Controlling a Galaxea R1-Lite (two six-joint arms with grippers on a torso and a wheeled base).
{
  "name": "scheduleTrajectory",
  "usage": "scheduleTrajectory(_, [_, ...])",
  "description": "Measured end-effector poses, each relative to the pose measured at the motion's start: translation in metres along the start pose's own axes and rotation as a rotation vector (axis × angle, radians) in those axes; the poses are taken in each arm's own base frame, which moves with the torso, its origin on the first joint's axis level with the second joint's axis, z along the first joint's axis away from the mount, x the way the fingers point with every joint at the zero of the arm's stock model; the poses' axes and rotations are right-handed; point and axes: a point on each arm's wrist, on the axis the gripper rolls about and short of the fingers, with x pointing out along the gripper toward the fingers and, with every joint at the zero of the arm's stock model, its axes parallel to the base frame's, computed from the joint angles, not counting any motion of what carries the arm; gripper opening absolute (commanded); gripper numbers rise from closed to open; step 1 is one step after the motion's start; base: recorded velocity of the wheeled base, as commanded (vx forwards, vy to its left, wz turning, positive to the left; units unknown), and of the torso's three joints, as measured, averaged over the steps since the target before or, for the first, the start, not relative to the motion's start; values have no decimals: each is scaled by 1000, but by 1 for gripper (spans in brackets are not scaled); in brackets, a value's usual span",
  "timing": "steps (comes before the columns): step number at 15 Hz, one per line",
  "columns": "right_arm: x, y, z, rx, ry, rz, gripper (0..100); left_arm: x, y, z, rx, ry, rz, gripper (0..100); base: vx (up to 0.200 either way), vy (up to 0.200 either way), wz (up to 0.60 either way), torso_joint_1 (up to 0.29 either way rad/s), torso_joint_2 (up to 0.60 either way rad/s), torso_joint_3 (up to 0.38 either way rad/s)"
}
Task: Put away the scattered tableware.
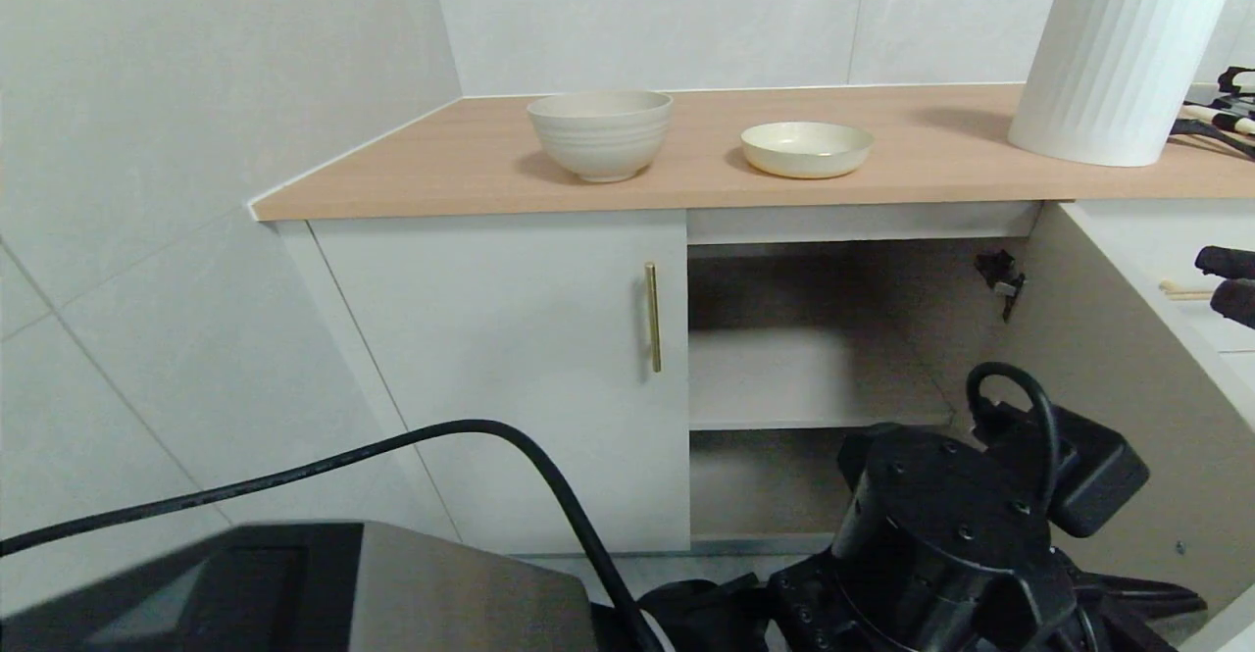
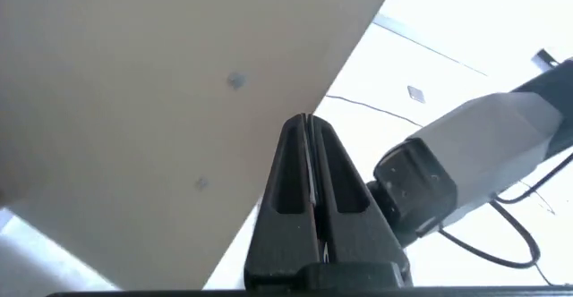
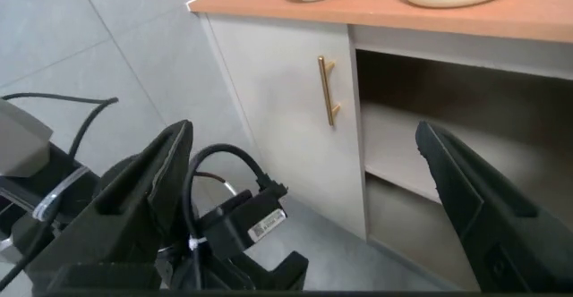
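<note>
I see my left end effector [image 2: 306,127] pressed shut, my right end effector [image 3: 300,149] spread wide, bowl [image 1: 600,134] and shallow dish [image 1: 806,148] apart on the table [image 1: 461,157].

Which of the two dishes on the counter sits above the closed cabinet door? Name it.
The deep ribbed bowl, on the left; the shallow dish sits to its right, above the open compartment.

Nothing written can be read in any view. The only printed thing is a small white sticker [image 3: 260,228] on a black connector block [image 3: 226,215]. It lies between the wide-apart jaws of the right gripper [image 3: 303,129], and its dark print is too small to make out.
</note>
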Motion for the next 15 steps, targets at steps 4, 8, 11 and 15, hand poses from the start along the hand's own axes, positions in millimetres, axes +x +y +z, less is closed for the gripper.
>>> scheduleTrajectory(4, [3, -1, -2, 4, 12, -2, 100, -30, -1, 14, -49, -19, 31, 0, 0, 0, 0, 0, 0, 0])
scheduleTrajectory(8, [12, -4, 0, 31, 26, -1, 100, -101, 20, 54, -61, -106, 157, 0, 0, 0, 0, 0, 0, 0])
scheduleTrajectory(11, [29, -11, -7, 60, 83, -8, 100, -174, 31, 84, -28, -215, 291, 0, 0, 0, 0, 0, 0, 0])
scheduleTrajectory(15, [48, -19, -14, 74, 138, -22, 100, -270, 11, 94, -33, -264, 484, 0, 0, 0, 0, 0, 0, 0])
